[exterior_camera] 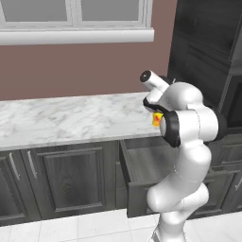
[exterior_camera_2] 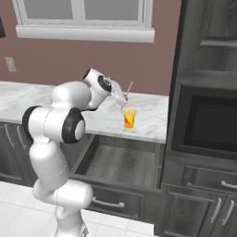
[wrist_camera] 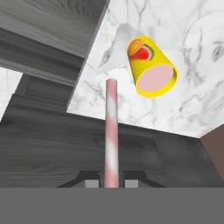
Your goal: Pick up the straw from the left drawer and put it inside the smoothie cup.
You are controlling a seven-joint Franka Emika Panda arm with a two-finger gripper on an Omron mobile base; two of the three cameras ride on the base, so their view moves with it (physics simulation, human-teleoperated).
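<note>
A: Where is the thin pale pink straw (wrist_camera: 111, 131)?

B: It is out of the wide dark grey wood-grain drawer (exterior_camera_2: 118, 162) and pinched in the two-finger gripper (wrist_camera: 111, 181), whose dark tips close narrowly on it partway along. It runs straight out from them, one end pointing forward.

A: And the small yellow tapered smoothie cup (wrist_camera: 151, 68) with the red-orange fruit mark?

B: It stands upright on the white marble counter (wrist_camera: 192, 100), ahead of the gripper and off to the right of the straw's tip in the hand view. Its pink-filled mouth faces the camera. The straw's end is short of the rim and beside it, not over it.

A: So how much is done?

B: The pick-up looks finished; the drawer lies pulled out below the counter edge. The insertion is left, and by my reading the tip must shift across to the cup's mouth and then go down into it.

A: Anything else the gripper touches?

B: Nothing visible besides the straw.
</note>
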